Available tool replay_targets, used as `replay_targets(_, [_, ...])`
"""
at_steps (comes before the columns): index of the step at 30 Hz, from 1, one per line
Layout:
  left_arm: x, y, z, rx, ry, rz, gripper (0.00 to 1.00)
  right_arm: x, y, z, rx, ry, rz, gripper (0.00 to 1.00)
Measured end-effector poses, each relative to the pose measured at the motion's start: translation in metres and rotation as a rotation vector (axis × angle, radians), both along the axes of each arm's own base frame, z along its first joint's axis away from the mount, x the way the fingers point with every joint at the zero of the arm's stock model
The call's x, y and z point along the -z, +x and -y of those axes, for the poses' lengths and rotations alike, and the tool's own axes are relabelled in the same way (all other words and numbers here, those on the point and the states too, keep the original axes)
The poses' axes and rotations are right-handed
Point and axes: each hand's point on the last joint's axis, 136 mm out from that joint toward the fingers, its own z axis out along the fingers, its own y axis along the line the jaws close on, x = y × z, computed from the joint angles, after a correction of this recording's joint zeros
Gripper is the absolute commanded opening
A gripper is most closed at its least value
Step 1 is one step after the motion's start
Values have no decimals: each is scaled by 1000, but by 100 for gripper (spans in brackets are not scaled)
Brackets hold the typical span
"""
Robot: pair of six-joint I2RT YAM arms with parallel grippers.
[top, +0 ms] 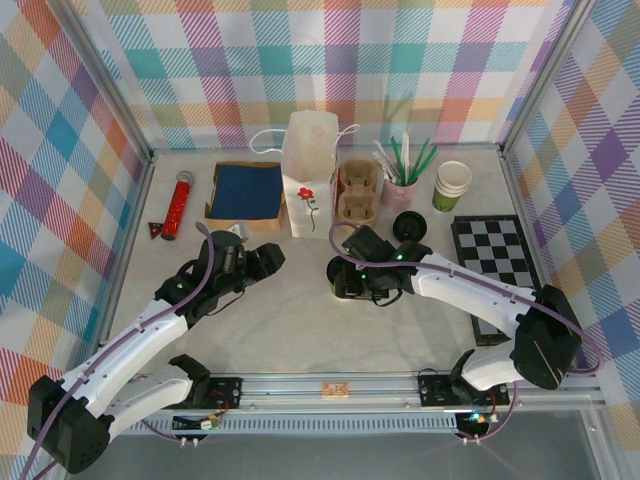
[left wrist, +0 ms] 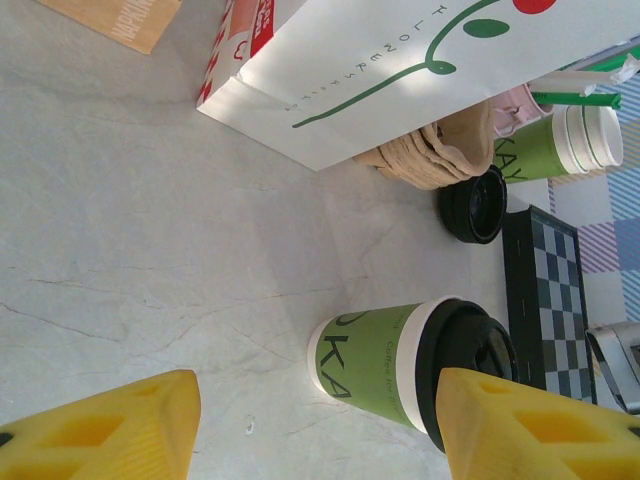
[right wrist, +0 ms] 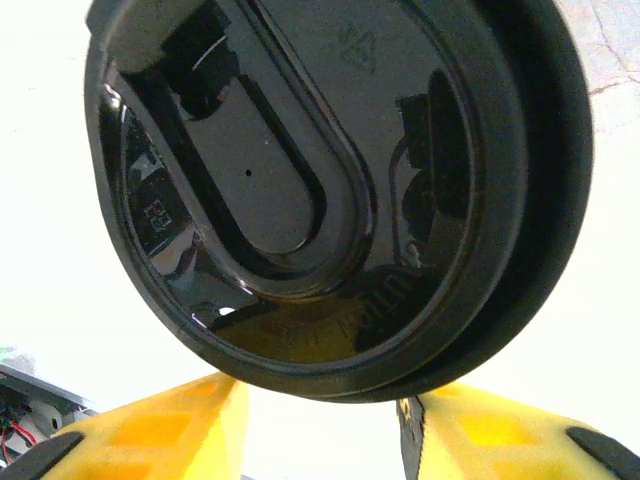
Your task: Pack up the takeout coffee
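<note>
Left wrist view: finds the takeout coffee (left wrist: 385, 370) upright beyond the left gripper (left wrist: 318, 385), jaws apart and empty. Puts the right gripper (right wrist: 322, 395) at its lid (right wrist: 330, 190); cannot tell whether clamped.

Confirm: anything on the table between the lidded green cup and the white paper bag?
Nothing visible. Bare table separates the takeout coffee from the white paper bag; the loose black lid and cup carrier sit off to the side.

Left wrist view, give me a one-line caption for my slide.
Open left gripper faces the lidded green coffee cup, with the white paper bag beyond.
</note>
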Motion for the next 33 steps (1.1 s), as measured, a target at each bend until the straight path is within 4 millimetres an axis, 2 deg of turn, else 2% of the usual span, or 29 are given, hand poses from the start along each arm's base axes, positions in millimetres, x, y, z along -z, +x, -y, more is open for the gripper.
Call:
replay_targets(10, [0,0,0,2,2,1,64,-11,7,-5,2,21,20,44])
replay_targets(20, [1,0,0,5,8,-1,64,-6,7,-3,8,6,7,45])
replay_targets(26, [10,1,2,21,29,-22,65,-7,-1,6,8,6,5,55])
replay_targets(33, [27,-2,19,90,48,-73,71,-30,-7,28,23,21,48,63])
